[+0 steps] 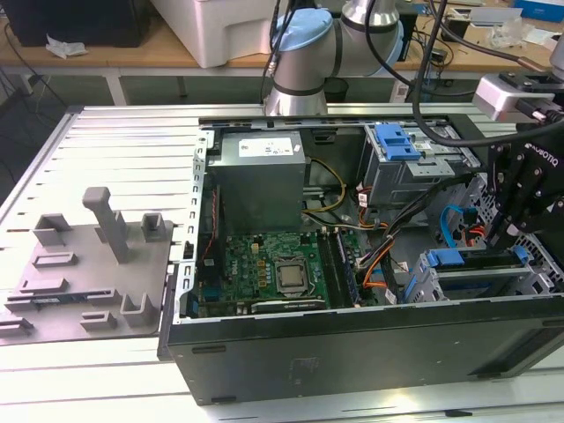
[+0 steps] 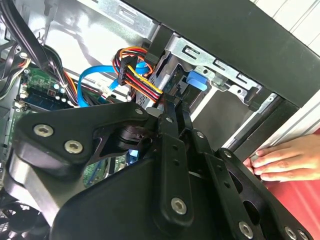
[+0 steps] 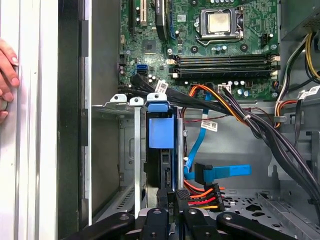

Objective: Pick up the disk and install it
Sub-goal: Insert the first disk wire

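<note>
Fingers grip the disk inside its bay.

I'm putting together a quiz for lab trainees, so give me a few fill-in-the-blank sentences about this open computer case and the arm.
1. The motherboard in the case is coloured ____.
2. The tab on the disk is coloured ____.
3. The gripper hangs over the case's end at the exterior view's ____.
4. In the first wrist view, a person's ____ shows beside the case.
Missing words: green; blue; right; hand.
</note>
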`<control>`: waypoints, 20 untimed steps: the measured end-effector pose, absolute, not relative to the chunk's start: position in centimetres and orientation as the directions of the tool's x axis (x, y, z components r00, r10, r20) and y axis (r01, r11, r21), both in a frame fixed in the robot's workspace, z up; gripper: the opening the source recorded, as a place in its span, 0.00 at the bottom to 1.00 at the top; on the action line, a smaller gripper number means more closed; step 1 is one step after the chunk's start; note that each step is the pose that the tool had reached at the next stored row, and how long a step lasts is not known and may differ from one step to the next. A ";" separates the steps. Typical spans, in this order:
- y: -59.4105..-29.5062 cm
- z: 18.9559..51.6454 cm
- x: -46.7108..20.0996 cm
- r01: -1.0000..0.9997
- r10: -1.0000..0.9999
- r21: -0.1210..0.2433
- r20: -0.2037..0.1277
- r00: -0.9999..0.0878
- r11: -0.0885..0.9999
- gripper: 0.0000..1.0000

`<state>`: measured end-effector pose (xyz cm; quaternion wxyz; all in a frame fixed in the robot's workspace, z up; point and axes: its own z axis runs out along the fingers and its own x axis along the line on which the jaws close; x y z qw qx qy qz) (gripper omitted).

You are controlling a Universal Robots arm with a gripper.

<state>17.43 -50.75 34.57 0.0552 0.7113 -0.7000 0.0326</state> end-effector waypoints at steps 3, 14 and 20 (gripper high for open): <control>-50.8 34.6 17.4 -0.999 -0.992 0.033 0.124 0.023 -0.019 0.18; -50.8 34.3 17.4 -0.999 -0.992 0.033 0.124 0.036 -0.033 0.18; -50.8 34.3 17.4 -0.999 -0.991 0.033 0.124 0.043 -0.039 0.18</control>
